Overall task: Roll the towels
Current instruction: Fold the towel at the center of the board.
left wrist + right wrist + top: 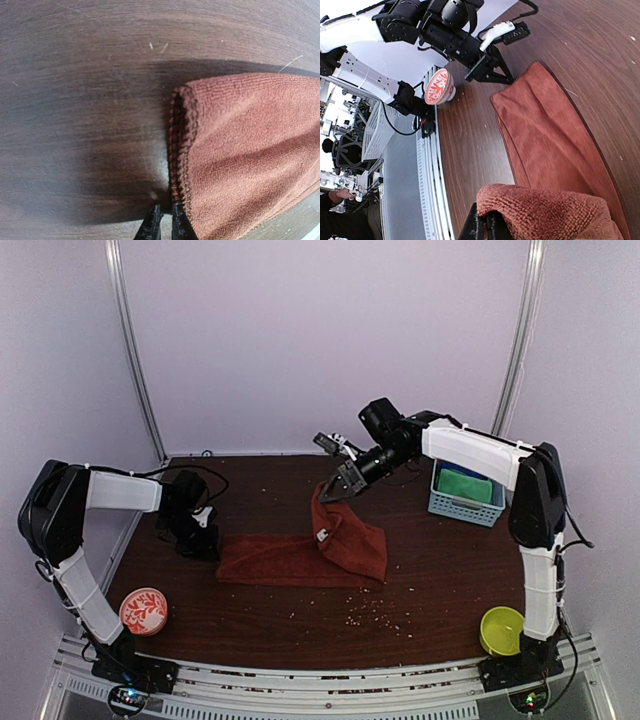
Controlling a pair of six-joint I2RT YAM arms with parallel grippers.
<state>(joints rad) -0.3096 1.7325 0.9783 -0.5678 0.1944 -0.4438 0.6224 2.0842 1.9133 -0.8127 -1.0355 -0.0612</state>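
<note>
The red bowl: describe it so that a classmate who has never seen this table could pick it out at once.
Take the dark wooden table and go to its near left corner, beside the foot of the left arm. There stands the red bowl, marked with a white pattern. The only other bowl, at the near right corner, is plain yellow-green.

You have a rust-red towel (250, 150) of matt, nubby terry cloth, hem stitched. Your table (75, 100) shows dark wood grain, smooth, with a dull sheen. The blue basket (465, 507) looks like moulded plastic. On the left gripper (164, 222), fingers matt black.
</note>
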